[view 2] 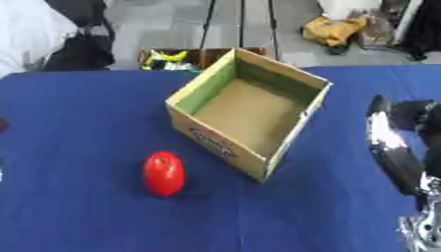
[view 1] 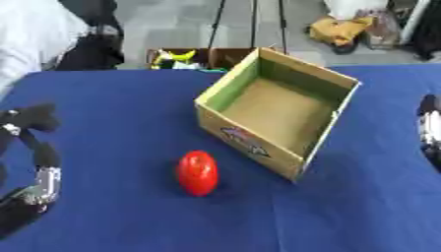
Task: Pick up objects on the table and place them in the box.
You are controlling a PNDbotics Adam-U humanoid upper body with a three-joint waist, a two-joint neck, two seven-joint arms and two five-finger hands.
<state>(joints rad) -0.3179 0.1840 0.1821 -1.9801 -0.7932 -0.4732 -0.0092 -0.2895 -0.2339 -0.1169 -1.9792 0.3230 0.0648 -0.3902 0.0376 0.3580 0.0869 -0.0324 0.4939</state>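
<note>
Cardboard forms the box (view 1: 277, 112): you see plain brown walls, a greenish tint on some inner walls, a printed label on the near outer face, and an open top with nothing inside. It sits turned at an angle on the table (view 1: 129, 113), which is covered in smooth blue cloth. The red object (view 1: 197, 173) is glossy, smooth and egg-shaped; it lies on its side on the cloth, just in front of the box's near left wall and apart from it. Your left hand (view 1: 34, 147) shows at the left edge, fingers relaxed and pointing up, holding nothing. Your right hand (view 2: 396, 147) shows at the right edge, fingers bent, touching neither box nor object.
</note>
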